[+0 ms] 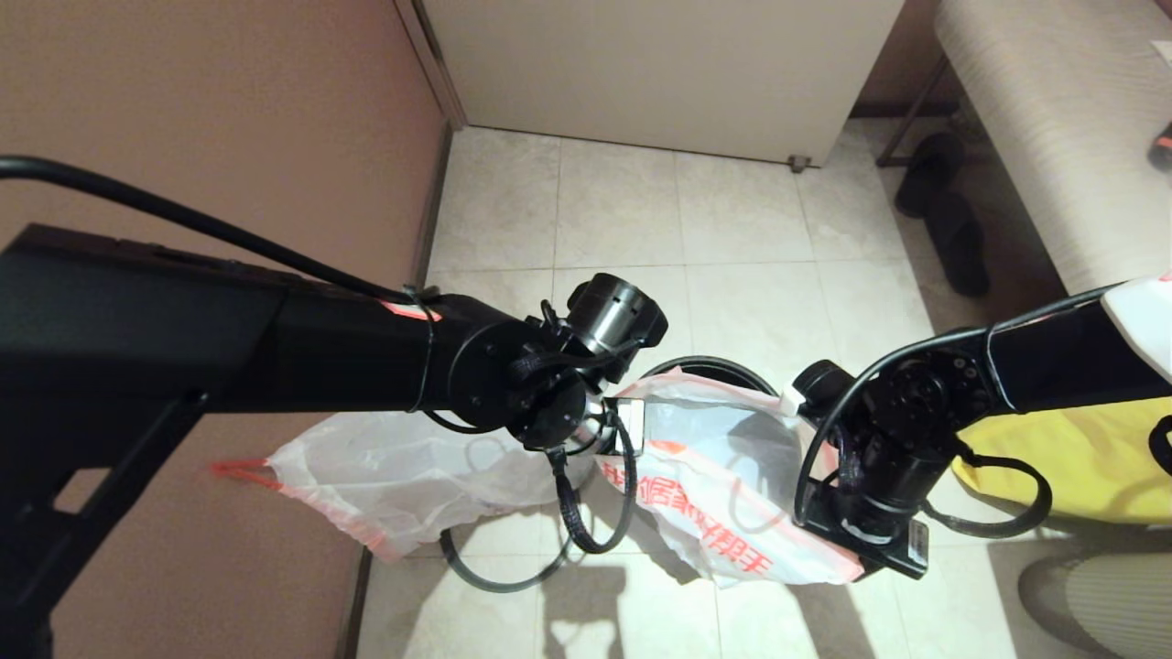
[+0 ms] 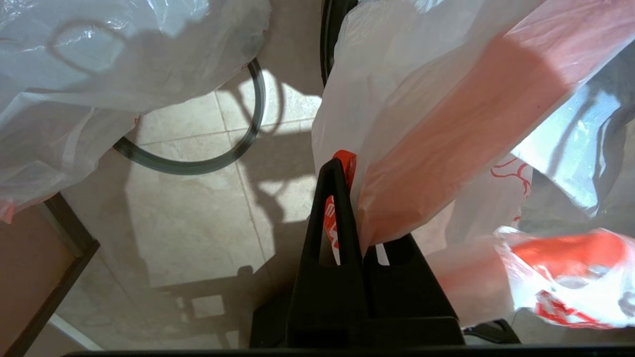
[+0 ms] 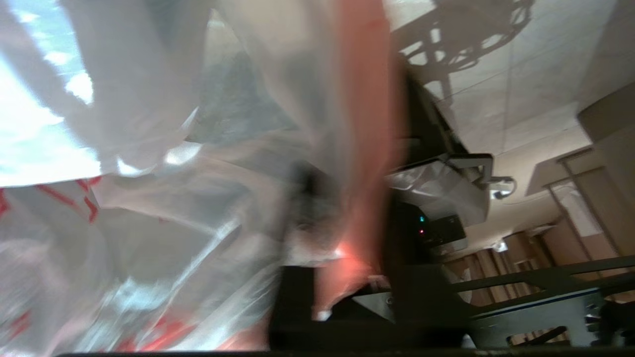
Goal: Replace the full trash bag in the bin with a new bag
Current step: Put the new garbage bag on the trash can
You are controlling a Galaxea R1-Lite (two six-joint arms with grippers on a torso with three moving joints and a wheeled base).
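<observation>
The new bag (image 1: 723, 476), flat white film with red-orange characters, hangs spread between both grippers above the bin (image 1: 710, 366), of which only a black rim arc shows. My left gripper (image 2: 354, 191) is shut on the bag's red-orange hem (image 2: 446, 129). My right gripper (image 3: 354, 208) holds the opposite hem at the bag's near right corner (image 1: 829, 549). The full trash bag (image 1: 403, 476) lies on the floor to the left, against the wall. The bin's grey hoop ring (image 1: 499, 572) lies on the tiles beside it.
A brown wall (image 1: 229, 119) runs along the left. A yellow fabric bag (image 1: 1080, 458) sits at the right behind my right arm. Dark slippers (image 1: 952, 229) lie by the bench (image 1: 1053, 137). A white door (image 1: 659, 64) stands at the back.
</observation>
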